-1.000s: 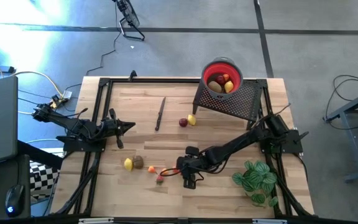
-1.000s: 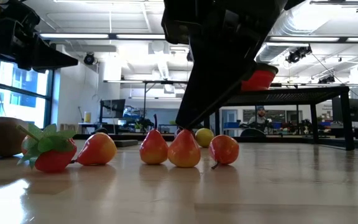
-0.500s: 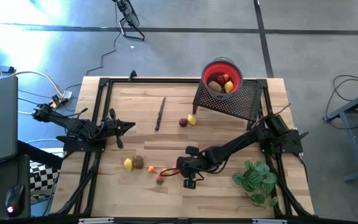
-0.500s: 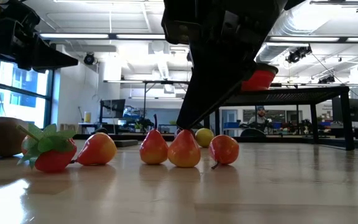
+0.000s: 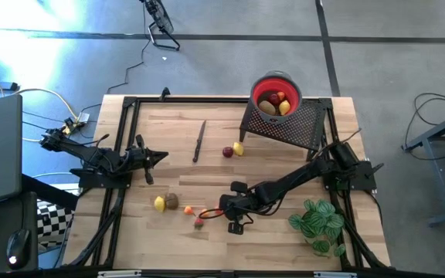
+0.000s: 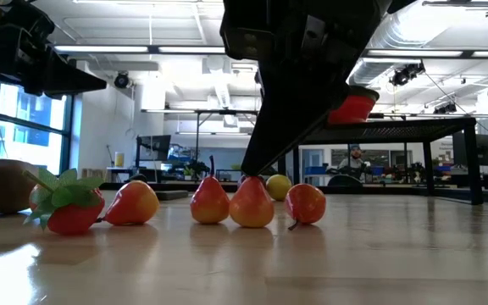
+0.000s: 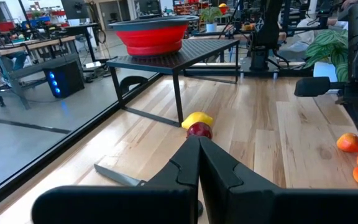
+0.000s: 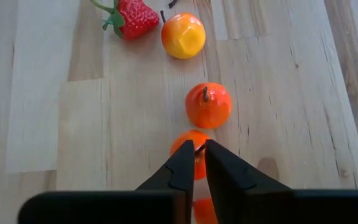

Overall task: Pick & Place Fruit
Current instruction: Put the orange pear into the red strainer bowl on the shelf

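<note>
The right gripper [image 8: 194, 163] pinches the stem of an orange pear [image 8: 190, 156] lying just beyond its fingertips, another pear [image 8: 208, 105] farther ahead. The left gripper [image 7: 199, 148] waits clenched and empty, a red fruit [image 7: 198, 130] ahead of it.

A red bowl [image 5: 276, 95] sat on a black mesh stand [image 5: 284, 123], a thin, probably dark knife [image 5: 199, 140] lay on the wooden table [image 5: 284, 166], and a green plant [image 5: 319, 224] stood near its corner.
</note>
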{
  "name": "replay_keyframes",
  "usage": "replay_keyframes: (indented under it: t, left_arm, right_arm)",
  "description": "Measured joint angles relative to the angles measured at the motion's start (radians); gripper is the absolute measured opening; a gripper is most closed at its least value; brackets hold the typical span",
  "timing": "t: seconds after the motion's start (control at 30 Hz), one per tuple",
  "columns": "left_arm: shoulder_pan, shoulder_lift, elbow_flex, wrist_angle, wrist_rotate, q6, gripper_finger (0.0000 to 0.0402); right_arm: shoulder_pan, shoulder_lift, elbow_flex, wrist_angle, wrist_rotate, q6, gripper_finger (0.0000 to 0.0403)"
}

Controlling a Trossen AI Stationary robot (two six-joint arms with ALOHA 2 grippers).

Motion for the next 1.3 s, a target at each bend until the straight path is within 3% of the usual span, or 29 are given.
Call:
replay_keyframes:
  t: [0.2, 1.3]
  left_arm:
    - [0.0, 0.0, 0.0, 0.0, 0.0, 0.0, 0.0]
    - [0.0, 0.0, 0.0, 0.0, 0.0, 0.0, 0.0]
  right_arm:
    - [0.0, 0.0, 0.0, 0.0, 0.0, -0.001, 0.0006]
    - [0.0, -0.005, 0.0, 0.0, -0.032, 0.023, 0.0003]
